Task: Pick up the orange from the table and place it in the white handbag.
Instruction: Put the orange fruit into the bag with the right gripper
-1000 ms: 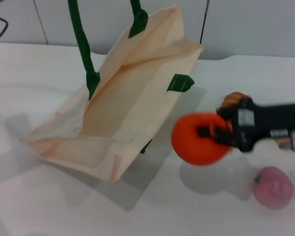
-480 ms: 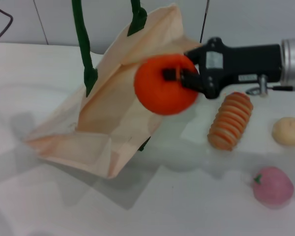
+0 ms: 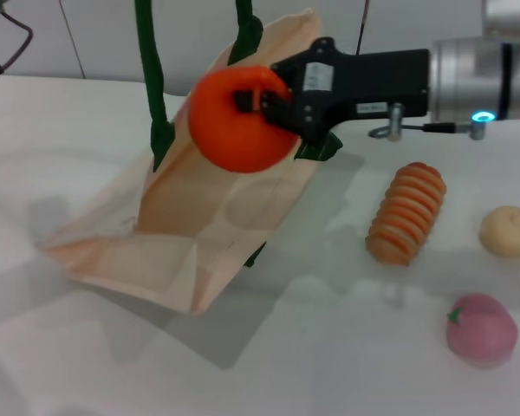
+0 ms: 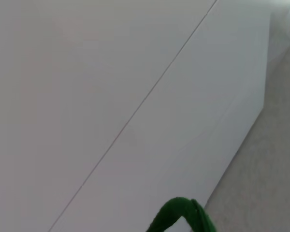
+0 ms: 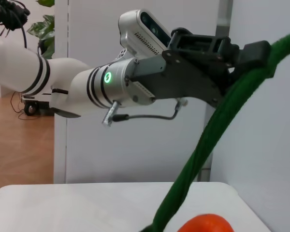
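Observation:
The orange (image 3: 234, 130) is a round red-orange fruit, held in the air over the open mouth of the white handbag (image 3: 208, 217). My right gripper (image 3: 258, 102) reaches in from the right and is shut on it. The orange's top also shows in the right wrist view (image 5: 205, 223). The cream bag leans on the table (image 3: 329, 364), its dark green handles (image 3: 149, 78) pulled up out of the head view. In the right wrist view, my left gripper (image 5: 255, 57) is shut on a green handle (image 5: 203, 154) and holds it up. A bit of handle (image 4: 181, 215) shows in the left wrist view.
A ribbed orange-tan bread piece (image 3: 407, 212) lies right of the bag. A pale round bun (image 3: 509, 230) sits at the right edge. A pink fruit with a green stem (image 3: 481, 329) lies at the front right. A wall stands behind the table.
My right gripper has carried the orange up and to the left, from above the table beside the pink fruit to above the bag's mouth. The bag is pulled slightly more upright.

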You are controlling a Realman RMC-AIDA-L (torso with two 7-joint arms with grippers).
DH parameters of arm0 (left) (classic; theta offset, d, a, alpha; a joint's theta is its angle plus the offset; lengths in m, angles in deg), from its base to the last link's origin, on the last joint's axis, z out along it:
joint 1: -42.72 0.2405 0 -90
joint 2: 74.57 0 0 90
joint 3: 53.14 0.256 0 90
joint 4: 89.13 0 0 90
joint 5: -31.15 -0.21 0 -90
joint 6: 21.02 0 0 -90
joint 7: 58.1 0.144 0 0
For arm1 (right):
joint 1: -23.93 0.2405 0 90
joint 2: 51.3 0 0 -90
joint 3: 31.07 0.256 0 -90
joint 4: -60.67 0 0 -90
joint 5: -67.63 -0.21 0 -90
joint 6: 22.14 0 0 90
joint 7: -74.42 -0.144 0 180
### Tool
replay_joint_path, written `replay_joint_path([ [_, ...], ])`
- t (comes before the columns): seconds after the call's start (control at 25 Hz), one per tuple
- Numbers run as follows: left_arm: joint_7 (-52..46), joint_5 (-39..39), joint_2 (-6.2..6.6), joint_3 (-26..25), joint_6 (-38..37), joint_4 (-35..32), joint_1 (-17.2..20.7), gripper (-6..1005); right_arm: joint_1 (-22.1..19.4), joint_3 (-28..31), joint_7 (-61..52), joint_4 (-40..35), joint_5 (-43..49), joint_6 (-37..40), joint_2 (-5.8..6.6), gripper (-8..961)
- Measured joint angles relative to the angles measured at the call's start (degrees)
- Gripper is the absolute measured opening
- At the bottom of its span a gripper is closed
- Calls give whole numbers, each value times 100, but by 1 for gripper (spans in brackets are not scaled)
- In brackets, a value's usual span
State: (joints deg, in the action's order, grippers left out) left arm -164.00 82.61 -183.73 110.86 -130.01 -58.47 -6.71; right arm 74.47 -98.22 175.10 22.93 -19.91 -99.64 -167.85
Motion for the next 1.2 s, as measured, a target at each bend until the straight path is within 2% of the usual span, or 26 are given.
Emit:
replay_joint_path([
  [0.6,3,-12,8,0,0,-25,-36,109,482,-466,144,623,-185,1411,-24,71],
  [0.92,-1,-14,8,0,0,-26,-84,108,547,-545,146,810,-260,2087,-41,85],
  [1.2,-1,-4,4,0,0,-27,-103,109,628,-1369,149,895,-734,2824,-50,100],
])
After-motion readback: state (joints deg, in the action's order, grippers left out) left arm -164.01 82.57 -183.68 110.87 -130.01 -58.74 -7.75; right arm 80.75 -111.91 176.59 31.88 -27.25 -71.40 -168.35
